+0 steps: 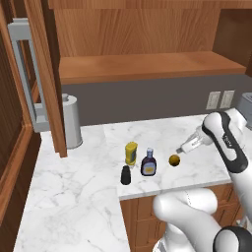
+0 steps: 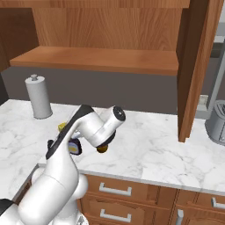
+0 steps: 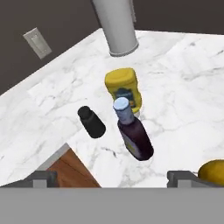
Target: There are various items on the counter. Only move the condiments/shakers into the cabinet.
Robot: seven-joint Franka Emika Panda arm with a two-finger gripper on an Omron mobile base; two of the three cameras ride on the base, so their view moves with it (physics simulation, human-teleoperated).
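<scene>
Beyond the ball from the spread, empty gripper (image 3: 113,177) stands the dark blue-capped bottle (image 3: 134,131): probably light, rigid, slick; grasp its body below the cap, avoiding the ball (image 3: 213,169).

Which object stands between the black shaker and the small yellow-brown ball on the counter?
The dark bottle with the blue cap stands between the black shaker and the ball, seen in the left base view.

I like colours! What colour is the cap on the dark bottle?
The dark bottle has a pale blue cap, clearest in the hand view.
</scene>
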